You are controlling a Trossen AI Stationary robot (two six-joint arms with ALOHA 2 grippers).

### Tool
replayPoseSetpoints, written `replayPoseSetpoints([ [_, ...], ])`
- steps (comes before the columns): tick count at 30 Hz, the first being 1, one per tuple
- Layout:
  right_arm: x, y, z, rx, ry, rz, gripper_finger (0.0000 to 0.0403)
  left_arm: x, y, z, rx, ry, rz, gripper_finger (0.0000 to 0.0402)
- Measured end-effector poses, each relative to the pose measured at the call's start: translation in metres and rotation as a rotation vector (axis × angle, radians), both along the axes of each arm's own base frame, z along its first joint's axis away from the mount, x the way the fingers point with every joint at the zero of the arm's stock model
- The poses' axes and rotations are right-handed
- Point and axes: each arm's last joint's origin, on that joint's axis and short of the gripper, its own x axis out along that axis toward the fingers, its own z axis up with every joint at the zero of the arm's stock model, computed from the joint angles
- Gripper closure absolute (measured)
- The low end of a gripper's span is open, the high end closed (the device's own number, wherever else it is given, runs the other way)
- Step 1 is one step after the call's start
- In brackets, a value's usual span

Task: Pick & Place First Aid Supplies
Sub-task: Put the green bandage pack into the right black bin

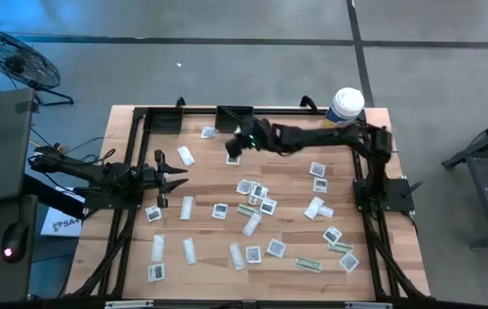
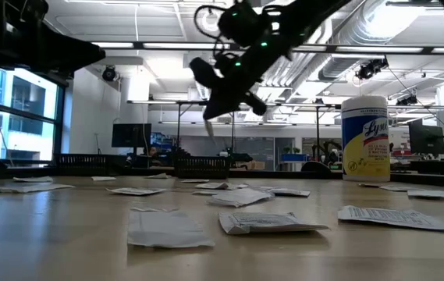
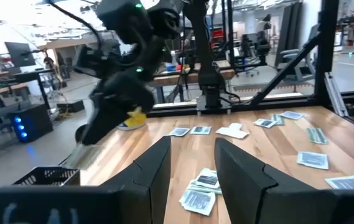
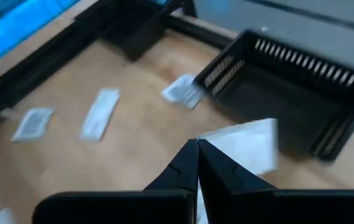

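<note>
Dozens of flat white paper packets (image 1: 253, 225) lie scattered across the pale wood-plank table (image 1: 398, 257).

Right tool (image 4: 196, 149), dark tapered fingers pinched together on one thin white square packet (image 4: 245, 144), hangs above the table's far edge beside the black slatted plastic basket (image 4: 301, 93). Left tool (image 3: 192, 171), its blunt angular fingers standing apart and empty, waits raised at the table's left side. Behind stands a white cylindrical tub with yellow label (image 2: 364, 139), smooth-sided.
</note>
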Motion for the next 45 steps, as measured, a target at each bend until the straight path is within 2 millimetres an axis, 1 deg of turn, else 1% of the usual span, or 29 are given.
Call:
replayPoseSetpoints([
  [3, 0.016, -0.023, 0.003, -0.021, 0.046, -0.064, 0.0402, 0.000, 0.000, 0.000, -0.001, 0.001, 0.010, 0.0280],
  [8, 0.029, -0.066, 0.004, 0.006, 0.105, -0.180, 0.0403, 0.000, 0.001, 0.000, -0.005, 0.000, 0.026, 0.0280],
  [10, 0.031, -0.080, -0.002, 0.039, 0.122, -0.211, 0.0403, 0.000, 0.001, 0.000, -0.023, -0.002, 0.031, 0.0280],
  [14, 0.033, -0.102, -0.025, 0.142, 0.127, -0.230, 0.0403, 0.000, 0.001, 0.000, -0.055, -0.008, 0.033, 0.0280],
  [16, 0.032, -0.110, -0.035, 0.192, 0.123, -0.237, 0.0402, 0.000, 0.001, 0.000, -0.055, -0.008, 0.033, 0.0280],
  [18, 0.030, -0.115, -0.039, 0.212, 0.122, -0.239, 0.0402, 0.000, 0.001, 0.000, -0.054, -0.007, 0.033, 0.0280],
  [22, 0.031, -0.119, -0.029, 0.193, 0.071, -0.233, 0.0395, 0.000, 0.001, 0.000, -0.054, -0.008, 0.033, 0.0280],
  [25, 0.030, -0.122, -0.029, 0.213, 0.059, -0.218, 0.0373, 0.000, 0.001, 0.000, -0.055, -0.007, 0.033, 0.0280],
  [28, 0.026, -0.128, -0.031, 0.228, 0.065, -0.228, 0.0339, 0.000, 0.001, 0.000, -0.056, -0.008, 0.033, 0.0280],
  [31, 0.022, -0.132, -0.026, 0.237, 0.056, -0.217, 0.0307, 0.000, 0.001, 0.000, -0.056, -0.008, 0.033, 0.0280],
  [33, 0.020, -0.128, -0.015, 0.241, 0.054, -0.158, 0.0291, 0.000, 0.001, 0.000, -0.056, -0.008, 0.033, 0.0280],
  [34, 0.020, -0.123, -0.008, 0.237, 0.058, -0.120, 0.0287, 0.000, 0.001, 0.000, -0.056, -0.008, 0.033, 0.0280],
  [37, 0.015, -0.098, 0.017, 0.235, 0.128, 0.000, 0.0282, 0.000, 0.001, 0.000, -0.057, -0.009, 0.033, 0.0280],
  [41, 0.000, -0.049, 0.037, 0.260, 0.343, 0.110, 0.0282, 0.000, 0.001, 0.000, -0.055, -0.008, 0.033, 0.0280],
  [45, -0.018, 0.012, 0.054, 0.245, 0.592, 0.147, 0.0282, 0.000, 0.001, 0.000, -0.051, -0.007, 0.034, 0.0280],
])
